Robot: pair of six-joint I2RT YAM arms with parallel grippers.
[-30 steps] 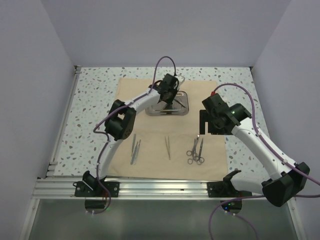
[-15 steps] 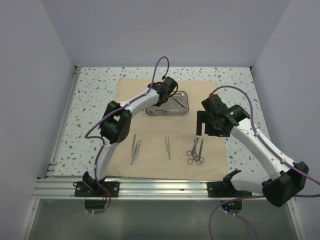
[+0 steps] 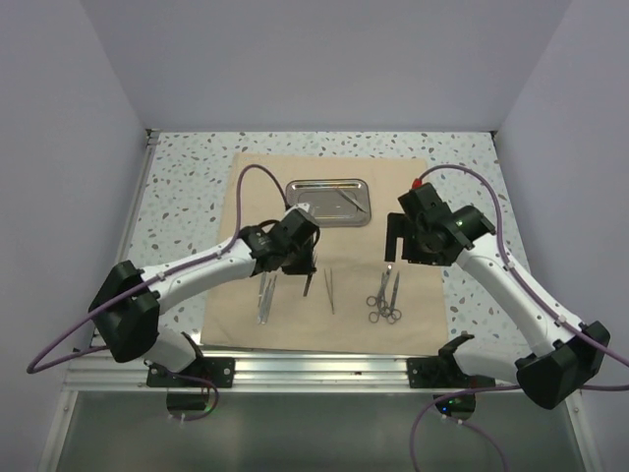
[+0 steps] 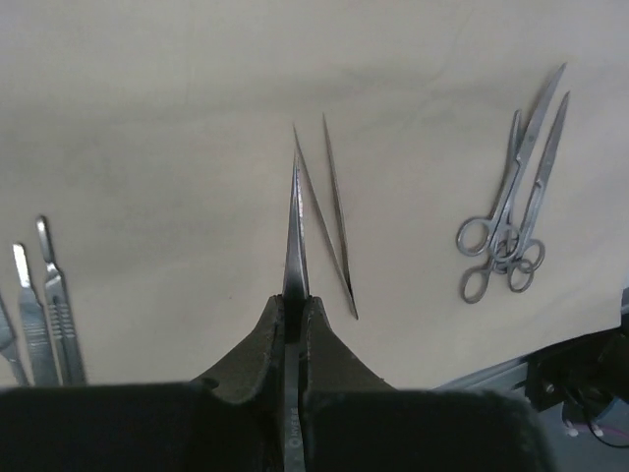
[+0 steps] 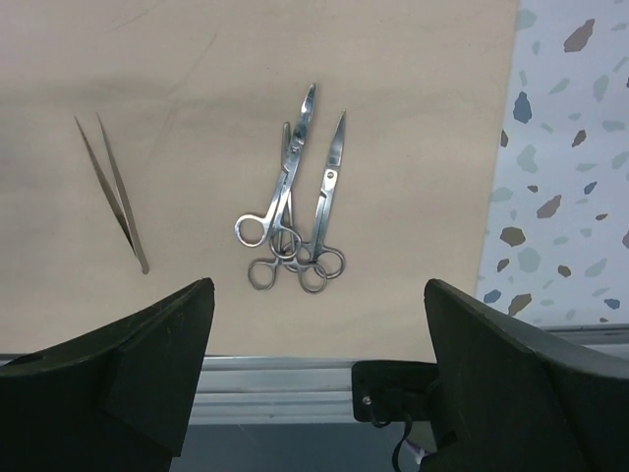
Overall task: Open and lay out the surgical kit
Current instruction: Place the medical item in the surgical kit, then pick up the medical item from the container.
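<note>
Back from the tray (image 3: 327,202), our left gripper (image 4: 295,310) is pinching a steel instrument (image 4: 295,231); our right gripper (image 3: 401,254) is gaping open.

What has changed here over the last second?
The left end effector pulled back from the tray toward the near edge, carrying a pointed steel tool, now over the cloth beside the tweezers. The right end effector stayed open above the scissors.

Beige cloth wrap (image 3: 388,182), silver scissors (image 3: 385,295), speckled white table (image 3: 187,177)

Left end effector (image 4: 295,307) pinched, right (image 5: 314,293) wide
</note>
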